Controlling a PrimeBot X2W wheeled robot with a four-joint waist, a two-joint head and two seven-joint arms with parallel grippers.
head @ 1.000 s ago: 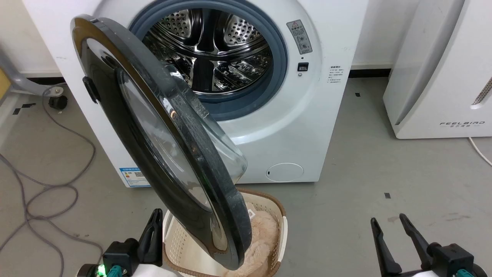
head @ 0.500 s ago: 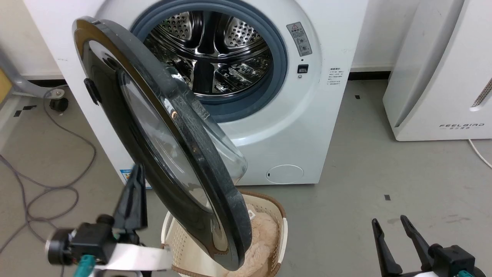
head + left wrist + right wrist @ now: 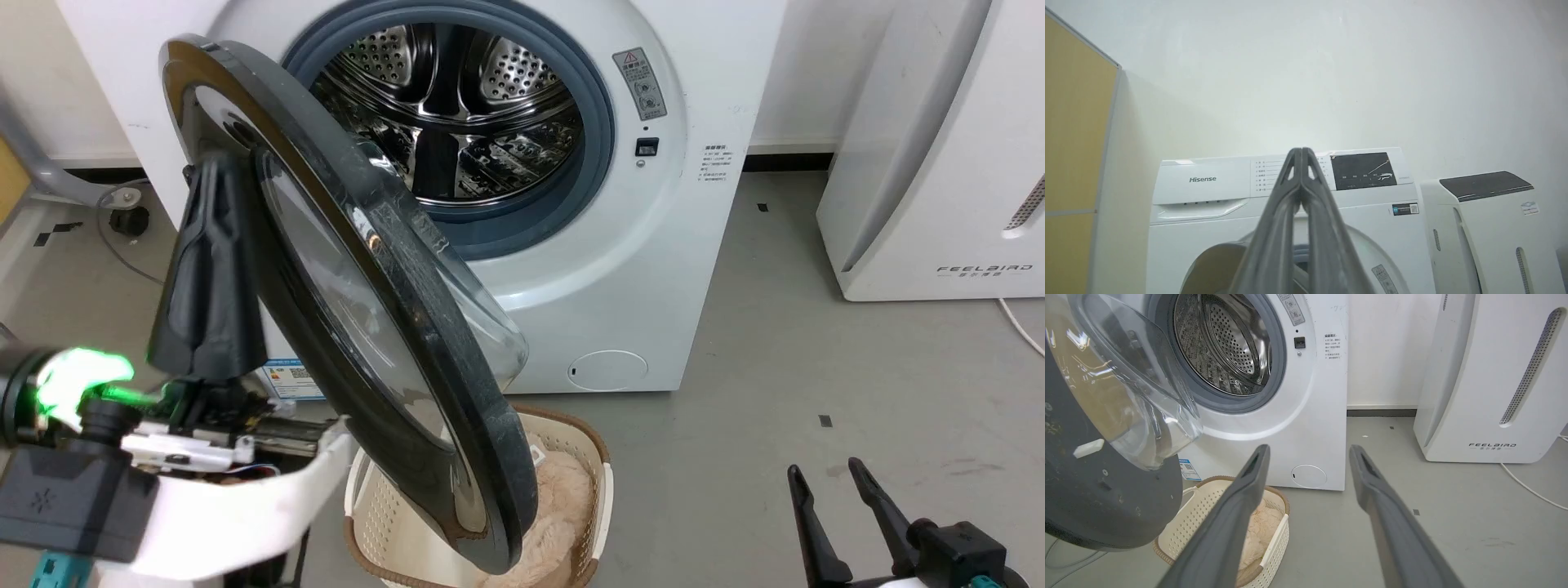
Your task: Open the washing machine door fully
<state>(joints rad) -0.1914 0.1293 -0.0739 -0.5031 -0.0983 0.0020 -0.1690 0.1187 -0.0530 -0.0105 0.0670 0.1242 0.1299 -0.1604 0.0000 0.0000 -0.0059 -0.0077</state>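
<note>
The white washing machine [image 3: 588, 269] shows its steel drum [image 3: 457, 106] inside a grey gasket. Its door [image 3: 408, 278] stands partly open, swung out toward me with its clear glass bowl [image 3: 490, 318] facing the drum. My left gripper [image 3: 214, 163] is shut and empty, raised on the door's glossy outer side near its left rim; I cannot tell if it touches. In the left wrist view the left gripper [image 3: 1301, 152] points at the machine's control panel [image 3: 1274, 175]. Low at the right, my right gripper [image 3: 823, 471] is open and empty; the right wrist view shows the door's dark-grey back [image 3: 1106, 498] off to the left of the right gripper.
A cream laundry basket [image 3: 600, 465] holding a pinkish fluffy cloth [image 3: 563, 482] sits on the floor under the door's lower edge. The white FEELBIRD appliance [image 3: 939, 163] stands to the right. A caster [image 3: 131, 219] and a cable lie at the left, by a yellow panel [image 3: 1073, 143].
My left arm has risen from beside the basket to the door's outer face, its fingers staying shut. The door and the right gripper have not visibly moved.
</note>
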